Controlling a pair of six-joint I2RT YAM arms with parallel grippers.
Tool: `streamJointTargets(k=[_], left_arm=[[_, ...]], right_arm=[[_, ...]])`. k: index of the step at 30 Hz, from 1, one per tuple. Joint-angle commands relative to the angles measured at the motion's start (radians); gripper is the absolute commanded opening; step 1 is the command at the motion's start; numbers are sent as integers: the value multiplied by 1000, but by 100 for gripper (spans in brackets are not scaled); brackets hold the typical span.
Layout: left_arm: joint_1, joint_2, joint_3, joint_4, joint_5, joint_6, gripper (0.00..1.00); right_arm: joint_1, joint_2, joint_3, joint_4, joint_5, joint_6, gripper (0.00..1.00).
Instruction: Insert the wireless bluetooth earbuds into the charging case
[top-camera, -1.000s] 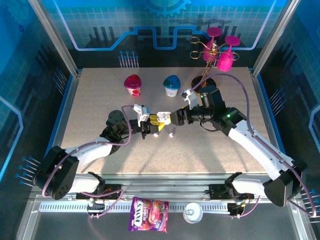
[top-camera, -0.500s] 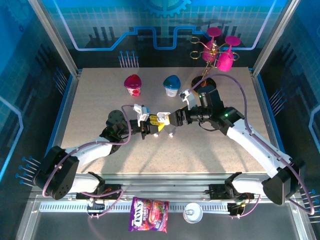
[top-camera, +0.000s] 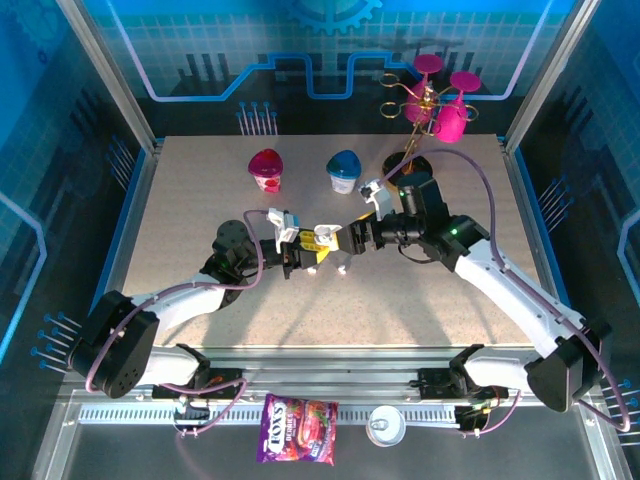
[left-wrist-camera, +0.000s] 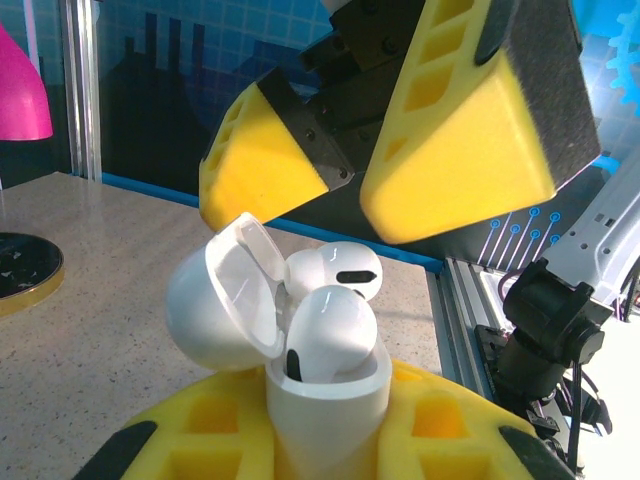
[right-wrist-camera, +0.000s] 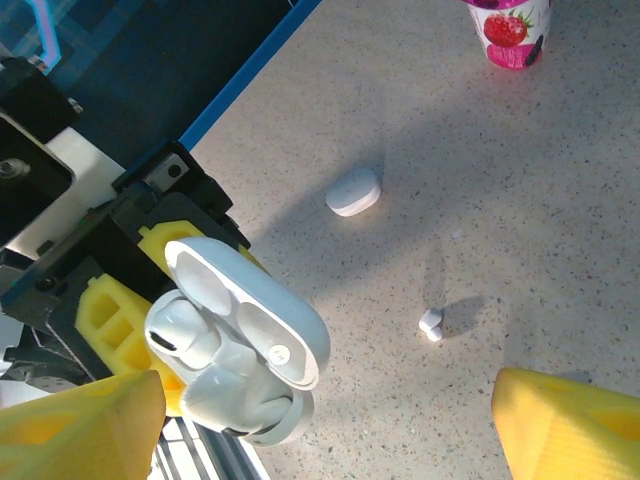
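- Right now my left claw (left-wrist-camera: 325, 440) is clamped on the base of the charging case (left-wrist-camera: 325, 390). It holds the case upright, seemingly clear of the desk (top-camera: 180, 230), with the lid (left-wrist-camera: 215, 300) swung open to one side.
- Two earbuds (left-wrist-camera: 330, 335) sit in the wells. The nearer one's head rides proud of the rim, and I cannot tell whether either is pushed fully home.
- My right claw (left-wrist-camera: 335, 205) hangs just above the case, its fingers spread wide with nothing between them.
- I judge this to be the tail end of inserting this pair: the buds are in and the lid is not yet shut.
- The next move, I think, calls for a light downward press on any bud sitting high. After that the lid needs tipping over from behind while my left claw grips firmly.
- More work waits on the desk. A loose earbud (right-wrist-camera: 431, 323) lies on its own, and a second case (right-wrist-camera: 352, 192), closed, sits near it but apart.
- The raised lid stands close under one of my right fingers, so a careless descent could knock it or twist the case in the grip. My left claw's yellow fingers also crowd both sides of the case.
- Farther off and no bother are a pink cup (top-camera: 266, 168), a blue cup (top-camera: 344, 170) and a rack of pink glasses (top-camera: 432, 100). A sweets bag (top-camera: 297, 440) lies off the desk by my bases.
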Motion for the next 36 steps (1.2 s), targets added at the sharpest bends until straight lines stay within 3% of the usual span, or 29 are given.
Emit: streamJointTargets(k=[1,21,27,36], left_arm=[[4,-2,19,37,30,-18,3],[6,-4,19,39,11,-26,3],[5,-4,23,50,25,-46,2],[7,-5,12,51,21,-41,3]], right_arm=[[1,12,5,-35,34,-23,85],[2,-22,15,-148,101,-71,85],[1,-24,22,-130,185,-40,82],[-4,-57,8,-60,127,-10,81]])
